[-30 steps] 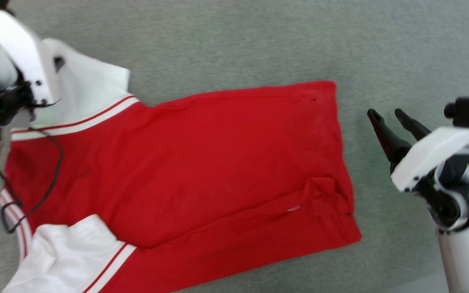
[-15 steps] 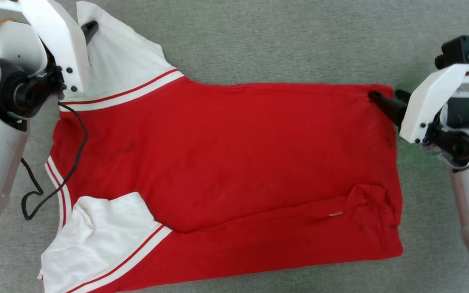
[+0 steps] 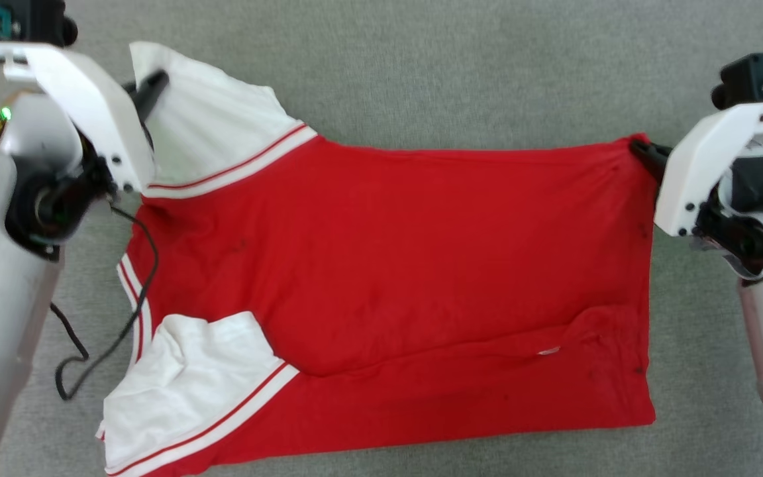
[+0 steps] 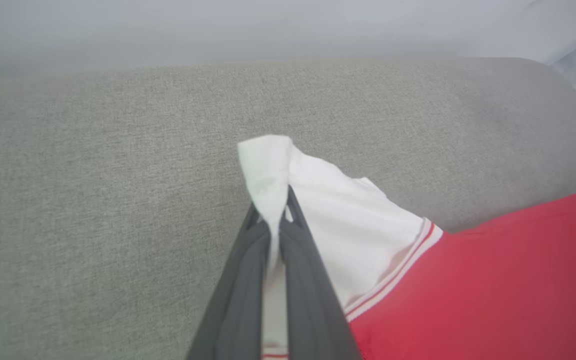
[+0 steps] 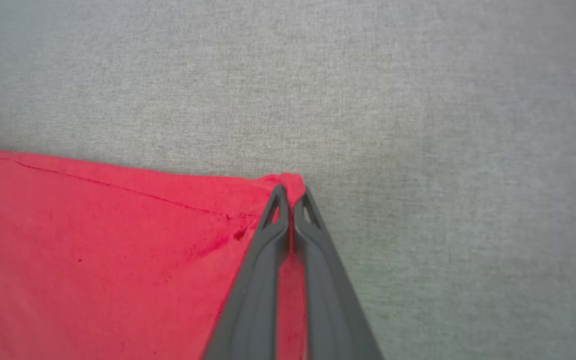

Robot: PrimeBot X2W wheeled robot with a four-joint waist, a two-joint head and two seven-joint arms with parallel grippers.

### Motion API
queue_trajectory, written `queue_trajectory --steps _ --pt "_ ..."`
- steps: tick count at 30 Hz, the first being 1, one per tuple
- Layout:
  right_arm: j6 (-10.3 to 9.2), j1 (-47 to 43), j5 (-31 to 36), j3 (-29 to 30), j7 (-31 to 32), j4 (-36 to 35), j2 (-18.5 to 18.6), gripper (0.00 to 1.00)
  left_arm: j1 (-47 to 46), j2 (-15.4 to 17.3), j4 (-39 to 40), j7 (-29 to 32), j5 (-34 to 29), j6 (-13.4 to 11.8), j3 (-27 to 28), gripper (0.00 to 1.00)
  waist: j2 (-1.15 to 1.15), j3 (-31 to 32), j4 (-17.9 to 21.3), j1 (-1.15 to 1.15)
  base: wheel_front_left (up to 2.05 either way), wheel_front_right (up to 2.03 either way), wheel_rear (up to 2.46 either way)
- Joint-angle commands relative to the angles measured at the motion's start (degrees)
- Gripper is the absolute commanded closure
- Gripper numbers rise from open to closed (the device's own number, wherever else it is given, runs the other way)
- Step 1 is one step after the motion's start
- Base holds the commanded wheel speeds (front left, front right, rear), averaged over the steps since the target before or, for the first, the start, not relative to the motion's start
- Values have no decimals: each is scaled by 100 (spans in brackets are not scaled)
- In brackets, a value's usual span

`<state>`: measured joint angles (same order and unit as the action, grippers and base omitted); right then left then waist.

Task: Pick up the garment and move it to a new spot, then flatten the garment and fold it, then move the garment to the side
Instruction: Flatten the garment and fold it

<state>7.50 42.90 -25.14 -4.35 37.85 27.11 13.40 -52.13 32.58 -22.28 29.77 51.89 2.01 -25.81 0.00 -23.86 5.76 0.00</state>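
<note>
Head view first: the garment (image 3: pixel 388 265) lies plain red side up across the grey cushion (image 3: pixel 454 66), neck end toward my left and hem toward my right. My left gripper (image 3: pixel 153 83) is at the far white sleeve (image 3: pixel 216 126), and my right gripper (image 3: pixel 643 154) is at the far hem corner. The near sleeve (image 3: pixel 196 371) is crumpled, and a fold runs along the near edge.

Left wrist view: the jaws are clamped together on the sleeve's tip, with white cloth poking out past the fingertips. That looks like a solid bite.

Right wrist view: the jaws are pinched tight on the red corner, with only a small nub beyond the tips. I'd call that hold thin.

So the plan is to raise both ends together and level, with the far edge taut between the arms. I'll go gently on the right so the corner doesn't slip out. Then I'll draw the cloth along so the near fold and the crumpled sleeve pull flat.
</note>
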Motion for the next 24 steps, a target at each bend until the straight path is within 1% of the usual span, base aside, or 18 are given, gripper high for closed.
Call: queue_trajectory --steps 1,6,8,12,15,18,21,22,23,24 --pt "-2 -236 21 29 -70 -165 103 100 256 30 88 -145 35 -29 58 100 0 307 -81 0 0 0 0" --pt "-2 -930 -22 157 -182 -727 201 100 1159 88 537 -619 210 -149 253 100 0 783 -235 0 0 0 0" --pt "-2 -1278 -28 210 -191 -917 213 100 1587 161 761 -731 268 -192 292 100 0 948 -300 0 0 0 0" --pt "-2 -1960 -67 318 -258 -1182 150 100 2461 237 1177 -924 361 -400 340 100 0 1254 -407 0 0 0 0" --pt "-3 -2477 -109 491 -308 -1213 66 100 3180 195 1418 -1044 497 -605 369 100 0 1428 -470 0 0 0 0" --pt "-2 -2900 -149 641 -359 -1200 -46 100 3857 139 1491 -1105 689 -776 389 100 0 1530 -503 0 0 0 0" --pt "-2 -3246 -106 673 -411 -1131 -109 100 4318 25 1445 -1080 896 -830 364 100 0 1530 -499 0 0 0 0" --pt "-3 -3342 -47 677 -441 -1102 -114 70 4429 -13 1417 -1046 959 -814 332 91 0 1522 -494 0 0 0 0" --pt "-3 -3342 -47 677 -441 -1102 -114 70 4429 -13 1417 -1046 959 -814 332 91 0 1522 -494 0 0 0 0" --pt "-2 -3418 -24 704 -464 -1067 -157 40 4492 -46 1390 -1054 1003 -800 326 59 0 1513 -488 0 0 0 0"
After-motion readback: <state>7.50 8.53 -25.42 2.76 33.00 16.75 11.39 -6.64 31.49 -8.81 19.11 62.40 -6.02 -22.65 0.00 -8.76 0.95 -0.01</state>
